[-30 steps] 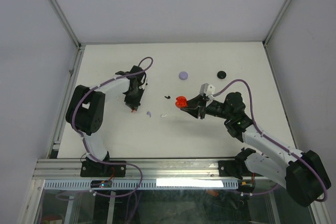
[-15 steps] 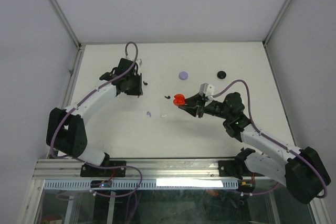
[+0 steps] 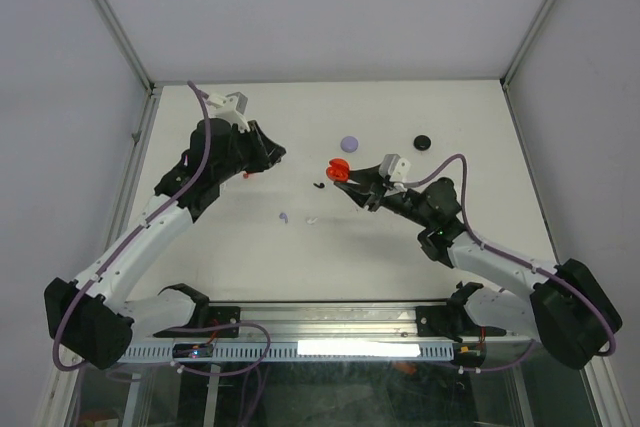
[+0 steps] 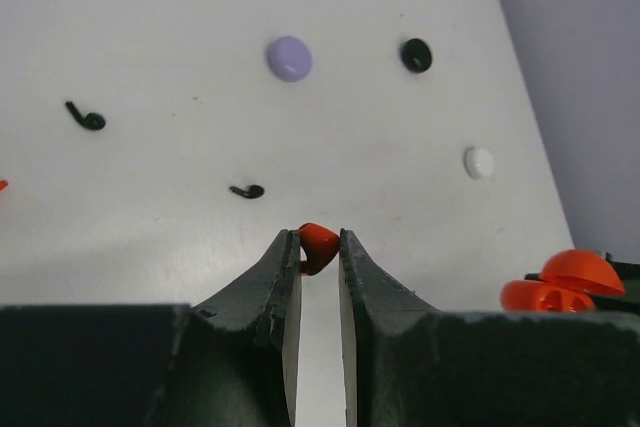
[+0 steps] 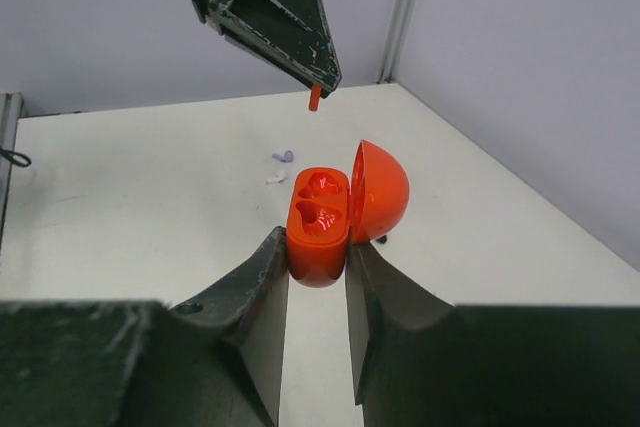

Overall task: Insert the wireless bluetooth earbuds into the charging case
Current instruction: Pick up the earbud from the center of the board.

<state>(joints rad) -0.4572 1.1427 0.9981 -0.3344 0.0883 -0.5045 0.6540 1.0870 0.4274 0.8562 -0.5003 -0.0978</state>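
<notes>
Left jaws pinch a tiny glossy red earbud (image 4: 320,244); right jaws clamp the round red charging case (image 5: 318,245), lid open.

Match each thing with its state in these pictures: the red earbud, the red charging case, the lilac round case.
Things:
1. red earbud
2. red charging case
3. lilac round case

States:
A. lid open, held in the right gripper
B. resting shut on the table
C. pinched in the left gripper

Pairs: 1-C, 2-A, 3-B
</notes>
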